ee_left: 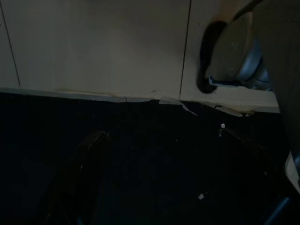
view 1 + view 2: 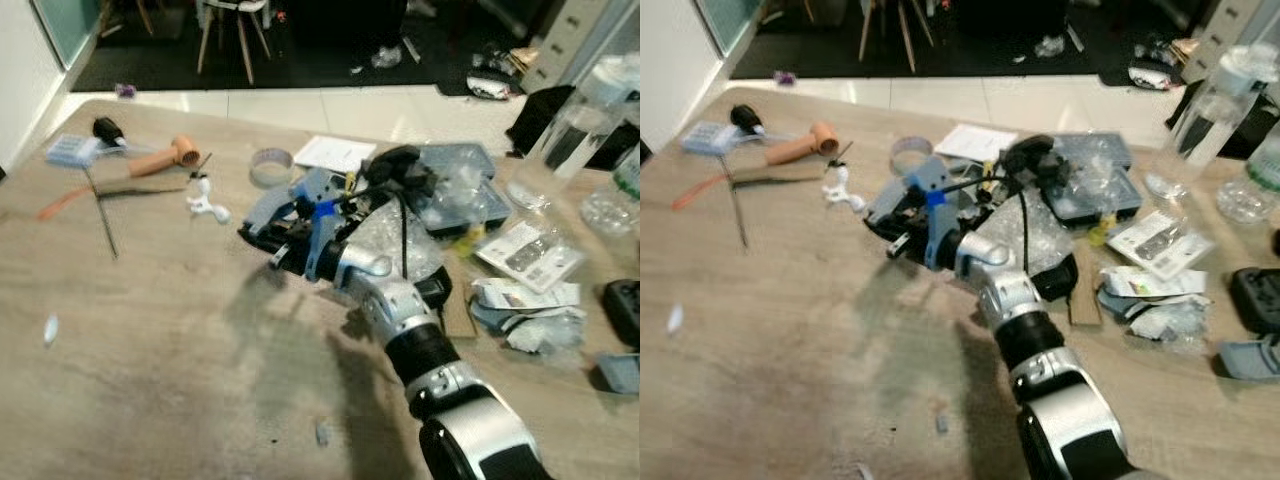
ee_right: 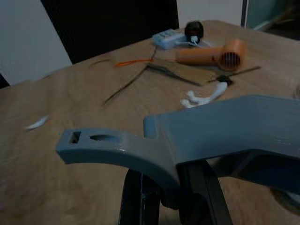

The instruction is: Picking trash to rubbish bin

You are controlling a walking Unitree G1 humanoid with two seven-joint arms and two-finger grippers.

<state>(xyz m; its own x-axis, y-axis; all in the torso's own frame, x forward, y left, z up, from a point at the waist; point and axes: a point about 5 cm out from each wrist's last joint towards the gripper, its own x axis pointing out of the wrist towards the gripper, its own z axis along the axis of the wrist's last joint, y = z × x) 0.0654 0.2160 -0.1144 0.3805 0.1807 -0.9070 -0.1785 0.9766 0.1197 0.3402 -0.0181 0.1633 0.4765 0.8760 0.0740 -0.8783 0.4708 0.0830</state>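
My right arm reaches across the wooden table (image 2: 150,380) toward its middle. The right gripper (image 2: 268,243), in its grey-blue housing, hovers well above the bare wood. A white plastic scrap (image 2: 207,205) lies a short way beyond it to the left, also seen from the right wrist (image 3: 202,97). A clear tape ring (image 2: 270,167) and a white paper sheet (image 2: 335,152) lie behind the gripper. Crumpled clear plastic wrap (image 2: 385,240) sits under the forearm. A small white scrap (image 2: 50,328) lies at the far left. The left wrist view is dark, over a black floor.
An orange hair dryer (image 2: 165,157), a thin stick (image 2: 103,215) and a pale blue box (image 2: 72,150) lie at the back left. Packaging and leaflets (image 2: 528,252), black trays (image 2: 470,190) and clear bottles (image 2: 570,125) crowd the right side. Chairs stand beyond the table.
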